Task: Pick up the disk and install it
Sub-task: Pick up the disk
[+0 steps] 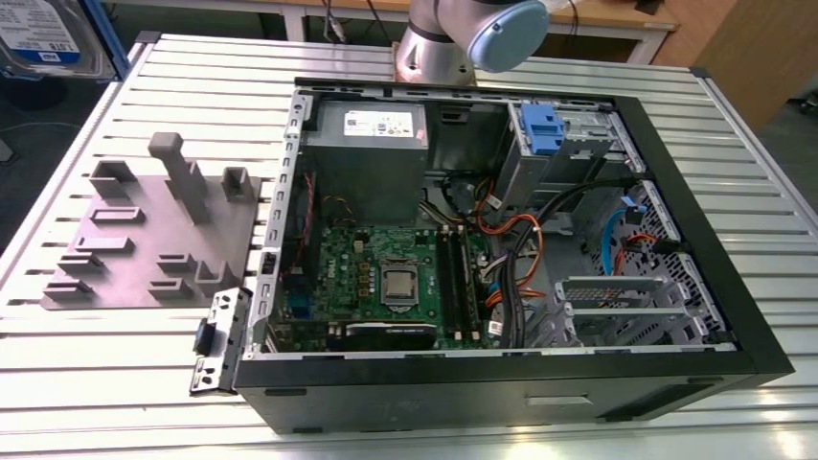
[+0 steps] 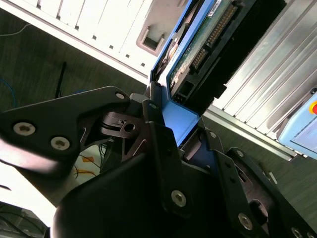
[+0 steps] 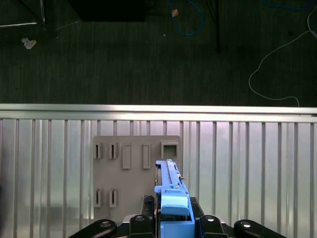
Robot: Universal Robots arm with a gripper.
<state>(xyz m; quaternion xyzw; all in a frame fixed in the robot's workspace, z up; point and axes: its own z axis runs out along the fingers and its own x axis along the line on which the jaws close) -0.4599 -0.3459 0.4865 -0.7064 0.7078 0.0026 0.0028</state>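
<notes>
Hand [image 3: 170,218] clamped on the blue-railed disk [image 3: 169,181], carried edge-on over the grey pegged plate [image 3: 131,171], at the exterior view's upper left, with open slatted desk [image 3: 247,163] alongside and its edge just beyond.

In the exterior view the arm [image 1: 428,53] shows as a silver tube standing upright, with a joint whose round blue cap [image 1: 507,34] faces the camera. In both wrist views the gripper [image 2: 181,124] [image 3: 173,222] is black, its linkage bars [image 2: 54,129] pinned with bright screws (two sit side by side on the broad outer link). The fingers [image 2: 157,136] stand close together, clamped from either side on the blue end of the disk [image 3: 168,178], which sticks out edge-on beyond the fingertips.
</notes>
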